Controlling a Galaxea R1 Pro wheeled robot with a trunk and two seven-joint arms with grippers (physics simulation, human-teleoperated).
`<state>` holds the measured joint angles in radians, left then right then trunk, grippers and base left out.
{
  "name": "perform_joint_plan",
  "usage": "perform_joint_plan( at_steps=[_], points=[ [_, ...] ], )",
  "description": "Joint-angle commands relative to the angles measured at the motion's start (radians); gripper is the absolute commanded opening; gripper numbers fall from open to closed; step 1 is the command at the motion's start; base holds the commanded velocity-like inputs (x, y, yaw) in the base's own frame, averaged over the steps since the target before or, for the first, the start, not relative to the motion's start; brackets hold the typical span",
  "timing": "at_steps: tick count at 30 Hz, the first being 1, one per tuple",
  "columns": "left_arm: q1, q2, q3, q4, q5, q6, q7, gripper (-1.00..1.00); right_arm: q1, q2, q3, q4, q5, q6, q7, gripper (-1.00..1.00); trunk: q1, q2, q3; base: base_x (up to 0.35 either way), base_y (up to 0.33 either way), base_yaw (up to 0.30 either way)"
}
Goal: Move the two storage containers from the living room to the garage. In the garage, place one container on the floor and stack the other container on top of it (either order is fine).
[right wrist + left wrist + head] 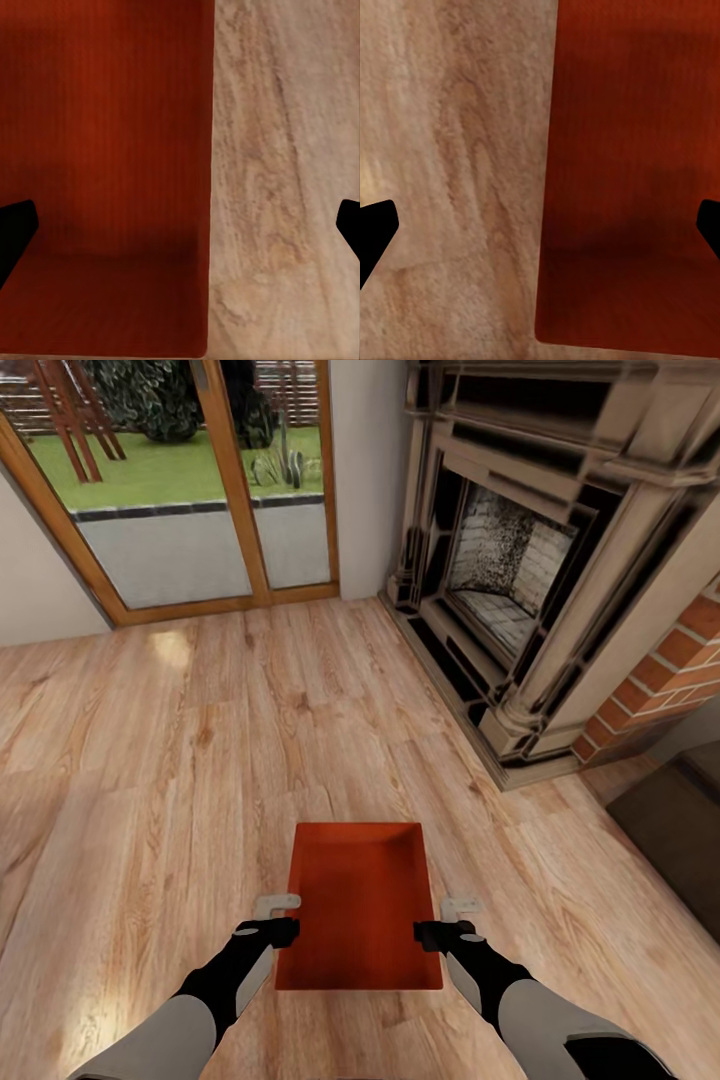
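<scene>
On wood flooring, open end effectors (277, 906) (458, 909) straddle one container's (360, 905) walls; grip unclear.

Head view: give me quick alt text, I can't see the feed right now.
An orange-red bin sits on light wood flooring, with the left pincer and right pincer open above its two long walls. Beyond are a fireplace and glass doors.

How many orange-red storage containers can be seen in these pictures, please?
1. The storage container lies on the wood-plank floor between the left gripper and right gripper, in front of the fireplace. A second one may be out of frame.
</scene>
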<state>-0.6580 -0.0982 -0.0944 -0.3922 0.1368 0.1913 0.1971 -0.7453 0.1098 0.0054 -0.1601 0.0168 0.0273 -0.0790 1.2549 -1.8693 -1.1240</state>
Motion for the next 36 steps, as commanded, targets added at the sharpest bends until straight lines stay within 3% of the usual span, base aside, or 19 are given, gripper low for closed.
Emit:
perform_joint_plan(
  at_steps=[1,36],
  points=[
    [0.000,0.001,-0.008,-0.002,0.010,0.005,0.008,1.00,0.000,0.000,0.001,-0.001,0.002,0.003,-0.004,1.00,0.004,-0.008,-0.004,0.000,0.000,0.000],
    [0.000,0.003,-0.009,-0.001,0.010,0.005,0.008,1.00,0.000,-0.002,0.001,-0.001,0.002,0.002,-0.004,1.00,0.138,-0.253,-0.113,0.000,0.000,0.000]
  ],
)
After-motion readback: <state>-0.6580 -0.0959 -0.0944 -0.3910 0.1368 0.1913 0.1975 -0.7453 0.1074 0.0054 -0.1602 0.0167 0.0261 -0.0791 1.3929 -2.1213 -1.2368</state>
